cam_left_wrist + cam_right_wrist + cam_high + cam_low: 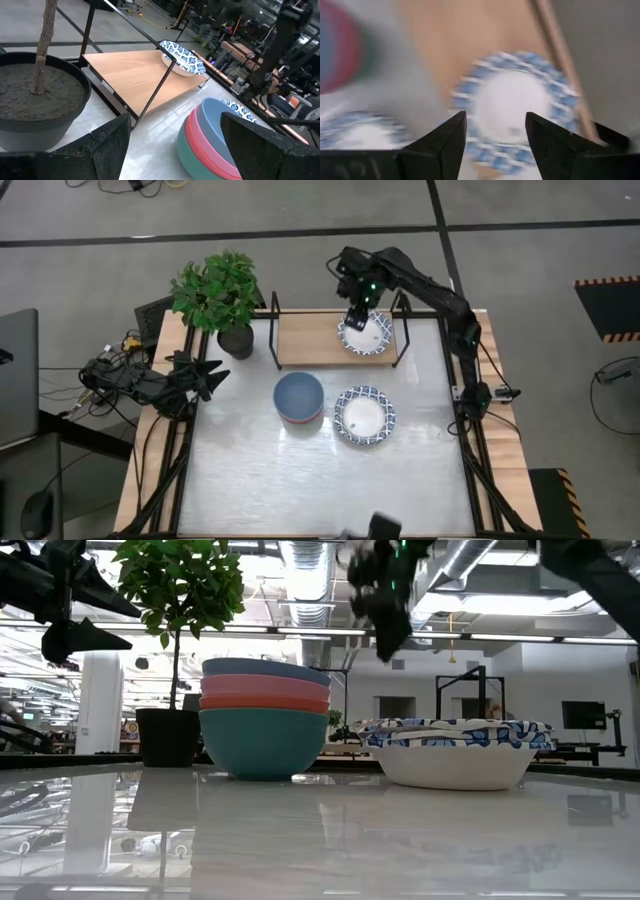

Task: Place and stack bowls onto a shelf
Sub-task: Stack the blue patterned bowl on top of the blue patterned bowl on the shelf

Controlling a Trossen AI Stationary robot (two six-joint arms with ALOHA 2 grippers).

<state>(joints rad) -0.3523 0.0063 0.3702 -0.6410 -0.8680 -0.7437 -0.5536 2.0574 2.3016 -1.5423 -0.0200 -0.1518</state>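
A white bowl with a blue patterned rim (368, 335) (182, 59) (520, 100) sits on the right end of the wooden shelf (310, 340) (140, 75). My right gripper (355, 318) (388, 635) (495, 127) hangs open above this bowl's left rim and is clear of it. A stack of teal, red and blue bowls (299, 398) (265, 725) (210, 135) stands on the table in front of the shelf. Beside the stack, to the right, rest blue-rimmed white bowls (364, 416) (455, 750). My left gripper (215, 373) (175, 127) waits open at the table's left edge.
A potted plant (218, 295) in a dark pot (40, 100) (168, 735) stands at the shelf's left end, close to my left gripper. The shelf's black wire end frames (275, 330) rise at both ends. The near half of the tabletop (320, 480) is bare.
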